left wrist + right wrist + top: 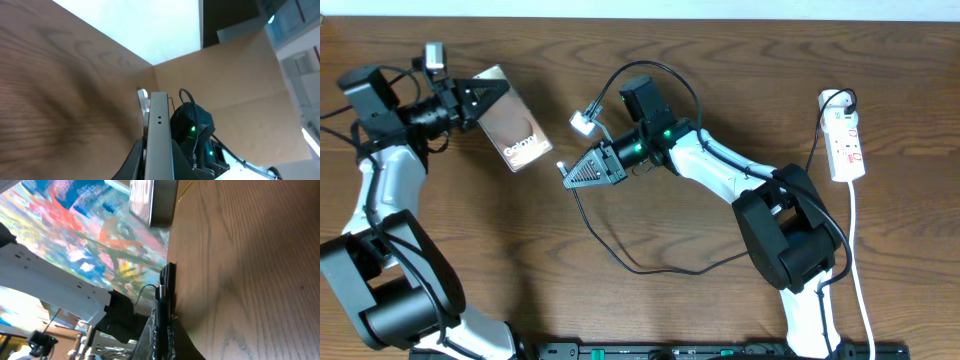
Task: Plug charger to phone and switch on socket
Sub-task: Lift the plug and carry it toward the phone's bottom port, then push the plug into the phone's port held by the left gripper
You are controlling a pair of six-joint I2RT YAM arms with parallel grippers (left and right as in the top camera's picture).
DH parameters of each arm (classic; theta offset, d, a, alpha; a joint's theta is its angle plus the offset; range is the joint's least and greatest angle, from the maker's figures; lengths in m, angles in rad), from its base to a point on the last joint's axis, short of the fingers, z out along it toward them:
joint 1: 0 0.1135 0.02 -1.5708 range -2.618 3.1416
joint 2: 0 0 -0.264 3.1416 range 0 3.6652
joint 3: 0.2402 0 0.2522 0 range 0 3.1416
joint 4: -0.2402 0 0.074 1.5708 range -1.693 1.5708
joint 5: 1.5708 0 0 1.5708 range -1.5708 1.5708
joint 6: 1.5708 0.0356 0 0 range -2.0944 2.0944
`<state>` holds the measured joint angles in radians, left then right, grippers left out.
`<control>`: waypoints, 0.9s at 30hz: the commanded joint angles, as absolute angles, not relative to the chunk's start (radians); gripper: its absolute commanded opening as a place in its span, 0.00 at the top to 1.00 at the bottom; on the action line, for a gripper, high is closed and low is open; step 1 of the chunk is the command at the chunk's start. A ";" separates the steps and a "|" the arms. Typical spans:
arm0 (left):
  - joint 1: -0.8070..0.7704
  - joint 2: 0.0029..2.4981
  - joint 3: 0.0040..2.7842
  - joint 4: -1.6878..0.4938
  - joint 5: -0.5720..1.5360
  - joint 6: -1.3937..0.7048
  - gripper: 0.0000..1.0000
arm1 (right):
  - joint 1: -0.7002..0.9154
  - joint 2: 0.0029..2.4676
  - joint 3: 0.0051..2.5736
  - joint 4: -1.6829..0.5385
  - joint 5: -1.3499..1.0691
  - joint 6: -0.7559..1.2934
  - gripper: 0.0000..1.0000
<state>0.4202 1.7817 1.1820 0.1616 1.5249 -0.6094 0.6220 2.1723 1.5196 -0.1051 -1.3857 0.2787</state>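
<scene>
I work over a dark brown wood-grain tabletop (530, 250). Past its edge my left wrist camera sees a brown cardboard panel (225, 80) and a bright white patch, and my right wrist camera sees a wall painted in loud reds, blues and yellows (75, 225). My left hand (483, 95) is clamped on the upper end of the phone (517, 132). The phone's long axis runs diagonally from my hand at the upper left down to the lower right, lettered face up, with its free short end aimed toward my right hand (570, 172). I cannot tell whether that end touches the wood. My right hand is closed tight on the charger (168, 281); its plug tip sticks out past my fingertips toward the phone, apart from it, and the cable loops loosely behind on the tabletop. The socket (847, 147) lies well apart at the far right, its long axis running away from me.
</scene>
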 commanded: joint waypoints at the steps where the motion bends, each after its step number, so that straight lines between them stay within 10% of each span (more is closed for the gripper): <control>1: 0.387 1.758 1.182 0.167 1.571 -0.568 0.93 | 0.627 2.183 1.534 -0.099 -1.419 0.311 0.99; 27: 0.337 1.758 1.182 0.167 1.571 -0.557 0.93 | 0.651 2.183 1.534 -0.035 -1.475 0.253 0.99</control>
<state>0.3393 1.7817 1.1820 0.1616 1.5249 -0.5709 0.6437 2.1723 1.5196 -0.0387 -1.4139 0.3012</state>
